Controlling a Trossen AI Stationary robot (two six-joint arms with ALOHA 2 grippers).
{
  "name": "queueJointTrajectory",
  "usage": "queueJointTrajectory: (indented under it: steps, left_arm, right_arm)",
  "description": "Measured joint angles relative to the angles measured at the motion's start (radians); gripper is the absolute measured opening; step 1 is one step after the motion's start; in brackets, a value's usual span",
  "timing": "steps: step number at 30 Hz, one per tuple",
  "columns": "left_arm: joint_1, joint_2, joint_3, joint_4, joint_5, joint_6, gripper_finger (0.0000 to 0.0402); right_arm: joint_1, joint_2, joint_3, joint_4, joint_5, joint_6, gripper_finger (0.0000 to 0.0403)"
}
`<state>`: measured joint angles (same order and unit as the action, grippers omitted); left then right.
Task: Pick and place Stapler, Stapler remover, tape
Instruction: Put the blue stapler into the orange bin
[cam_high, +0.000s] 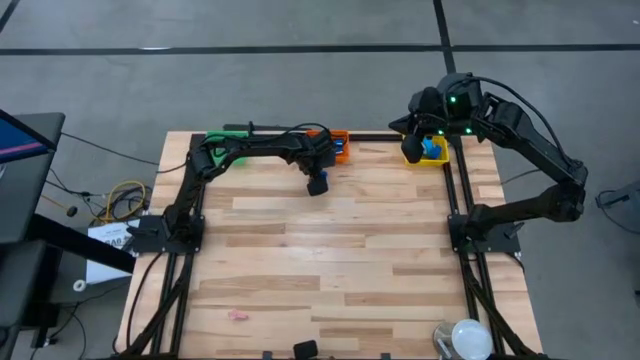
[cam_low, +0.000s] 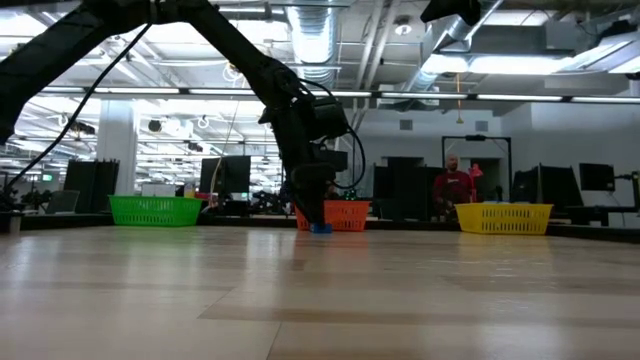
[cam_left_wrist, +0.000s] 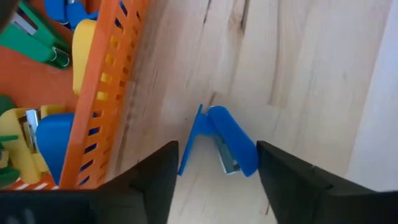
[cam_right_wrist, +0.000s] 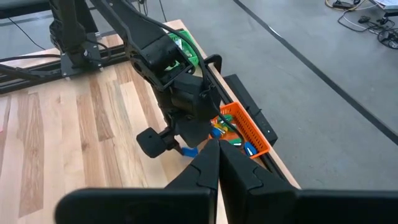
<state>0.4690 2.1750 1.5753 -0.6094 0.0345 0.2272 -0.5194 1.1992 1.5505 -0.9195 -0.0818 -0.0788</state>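
A small blue stapler remover (cam_left_wrist: 217, 140), two blue jaws with metal between them, lies on the wood table just beside the orange bin (cam_left_wrist: 109, 93). My left gripper (cam_left_wrist: 217, 180) points steeply down over it with one finger on either side, close to its two blue sides. In the low view the remover (cam_low: 320, 228) rests on the table under that gripper. Blue, yellow and green staplers (cam_left_wrist: 43, 137) lie in the orange bin. No tape shows plainly. My right gripper (cam_right_wrist: 217, 155) is shut, holds nothing and hangs high over the yellow bin (cam_high: 432, 150). My left gripper straddles the stapler remover from above, and its fingers (cam_left_wrist: 158, 174) lie across it. The pads stand right at its outer blue sides (cam_left_wrist: 249, 155); I cannot tell whether they touch. The remover lies flat on the table.
Green bin (cam_high: 228, 150), orange bin (cam_high: 335, 145) and yellow bin stand along the far edge. A small pink scrap (cam_high: 238, 314) and a white round object (cam_high: 468, 338) lie near the front edge. A person in red (cam_low: 455, 185) stands in the room beyond.
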Motion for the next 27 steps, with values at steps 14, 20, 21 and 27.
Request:
queueJointTrajectory:
  steps: [14, 20, 21, 27]
  left_arm:
    - [0.000, -0.032, 0.001, 0.013, 0.003, 0.002, 0.0105]
    - [0.002, -0.067, 0.001, 0.015, 0.003, 0.003, 0.0088]
    - [0.002, -0.075, 0.001, 0.016, 0.003, 0.003, 0.0087]
    - [0.002, -0.128, 0.001, 0.020, 0.007, 0.003, 0.0083]
  right_arm:
    - [0.000, 0.000, 0.000, 0.000, 0.000, 0.000, 0.0000]
    - [0.000, 0.000, 0.000, 0.000, 0.000, 0.000, 0.0000]
    - [0.000, 0.000, 0.000, 0.000, 0.000, 0.000, 0.0000]
    - [0.000, 0.000, 0.000, 0.000, 0.000, 0.000, 0.0000]
